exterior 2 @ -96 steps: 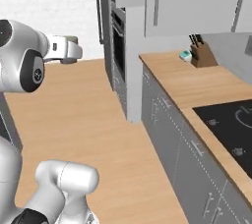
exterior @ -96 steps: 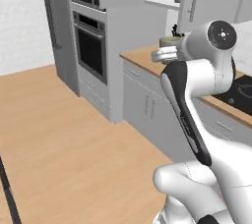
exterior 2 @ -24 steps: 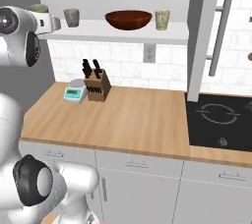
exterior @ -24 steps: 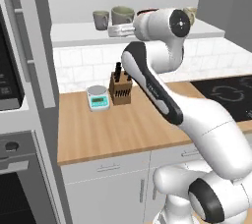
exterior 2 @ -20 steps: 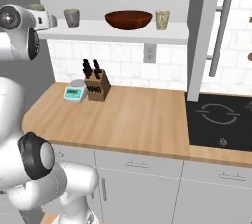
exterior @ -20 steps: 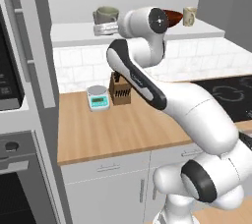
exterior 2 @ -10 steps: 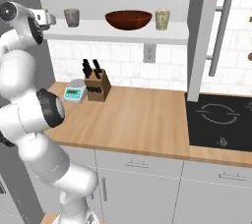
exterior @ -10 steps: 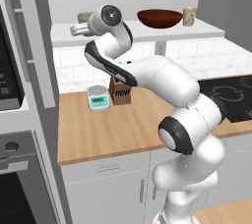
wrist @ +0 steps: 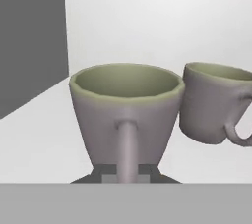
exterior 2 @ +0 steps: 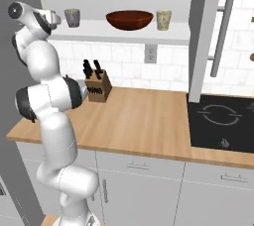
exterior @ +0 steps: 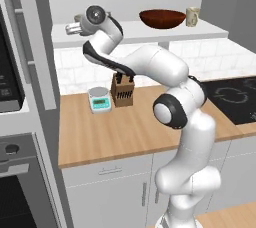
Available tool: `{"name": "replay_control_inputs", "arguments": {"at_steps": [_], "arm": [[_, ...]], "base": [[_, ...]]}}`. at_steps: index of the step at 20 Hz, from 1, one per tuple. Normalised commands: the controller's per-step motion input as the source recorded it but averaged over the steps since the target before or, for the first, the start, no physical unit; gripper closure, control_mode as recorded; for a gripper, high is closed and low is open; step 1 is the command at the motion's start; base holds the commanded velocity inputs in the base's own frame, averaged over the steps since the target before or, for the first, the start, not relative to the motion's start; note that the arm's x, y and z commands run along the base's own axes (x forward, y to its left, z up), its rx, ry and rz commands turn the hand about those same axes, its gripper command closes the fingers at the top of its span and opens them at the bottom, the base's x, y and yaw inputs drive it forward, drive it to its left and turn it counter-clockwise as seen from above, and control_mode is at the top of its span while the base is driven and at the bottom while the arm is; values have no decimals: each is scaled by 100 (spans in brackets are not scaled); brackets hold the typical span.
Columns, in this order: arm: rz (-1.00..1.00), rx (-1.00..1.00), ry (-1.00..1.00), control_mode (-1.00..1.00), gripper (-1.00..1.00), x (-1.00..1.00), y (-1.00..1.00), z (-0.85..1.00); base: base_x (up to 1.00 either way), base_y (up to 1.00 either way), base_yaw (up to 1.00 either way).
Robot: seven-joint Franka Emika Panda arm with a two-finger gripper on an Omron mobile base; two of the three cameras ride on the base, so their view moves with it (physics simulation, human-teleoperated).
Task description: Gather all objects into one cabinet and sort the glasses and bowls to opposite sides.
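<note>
My gripper (wrist: 125, 171) is shut on the handle of a grey mug (wrist: 123, 105) at the left end of the cabinet shelf (wrist: 39, 139). The cabinet's dark side wall (wrist: 29, 36) is close on its left. A second grey mug (wrist: 209, 102) stands just right of it, handle turned right; the same mug (exterior 2: 72, 17) shows beside my hand (exterior 2: 53, 19). The wide red-brown bowl (exterior 2: 129, 20) (exterior: 162, 18) sits mid-shelf. To the right of the bowl stands the cream mug (exterior 2: 163, 20) (exterior: 192, 16). I cannot tell whether the held mug rests on the shelf.
A knife block (exterior: 122, 89) and a kitchen scale (exterior: 99, 99) stand on the wooden counter (exterior 2: 139, 121) below the shelf. A black cooktop (exterior 2: 221, 121) lies to the right. A grey upright panel (exterior 2: 203, 31) stands at the shelf's right end. An oven tower (exterior: 15, 97) stands on the left.
The arm has reached forward with the grey mug at the left end of the shelf. Before that the base drove here from another part of the kitchen.
</note>
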Motion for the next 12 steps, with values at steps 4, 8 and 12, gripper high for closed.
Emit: {"name": "replay_control_inputs", "arguments": {"at_steps": [4, 8, 12], "arm": [[0, 0, 1, -100, -100, 17, 0, -33], [0, 4, 0, -100, -100, 17, -14, 0], [-2, 12, 0, -100, -100, -15, -57, 10]], "base": [[0, 0, 0], [0, 0, 0], [0, 0, 0]]}}
